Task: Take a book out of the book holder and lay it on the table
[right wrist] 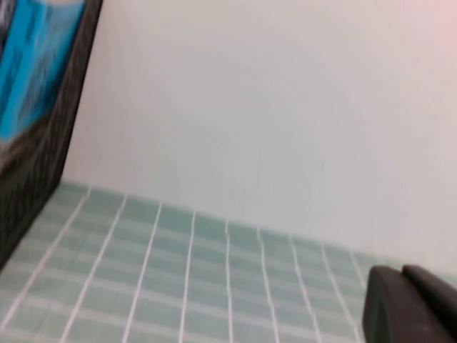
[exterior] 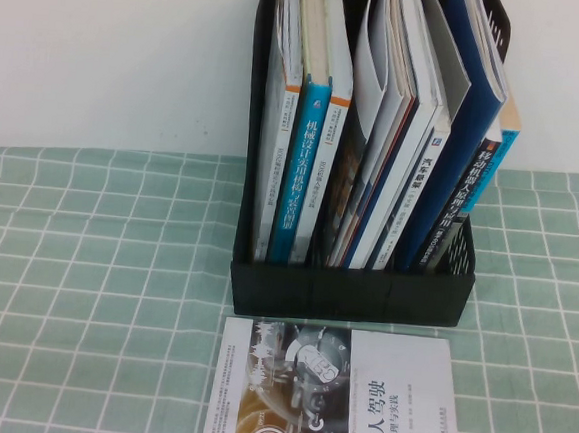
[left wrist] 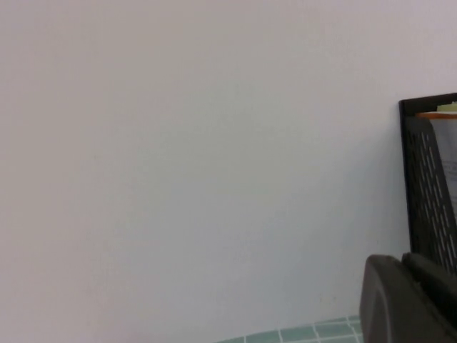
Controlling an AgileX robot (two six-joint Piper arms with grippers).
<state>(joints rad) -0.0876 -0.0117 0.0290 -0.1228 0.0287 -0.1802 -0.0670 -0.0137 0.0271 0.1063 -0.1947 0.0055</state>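
The black book holder point(exterior: 349, 286) stands upright at the middle back of the table point(exterior: 85, 261), packed with standing books. A book with a bright cyan cover and tan page edges point(exterior: 509, 128) stands at the holder's far right, mostly hidden; it shows through the holder's wall in the right wrist view point(right wrist: 36, 64). Neither arm shows in the high view. My left gripper point(left wrist: 401, 261) hangs left of the holder point(left wrist: 428, 179), fingers together and empty. My right gripper point(right wrist: 401, 271) hangs right of the holder point(right wrist: 43, 157), fingers together and empty.
A white book with a dark circular graphic point(exterior: 336, 396) lies flat on the cloth just in front of the holder. A large dark-blue book point(exterior: 468, 120) leans in the holder's right half. A white wall rises behind the table.
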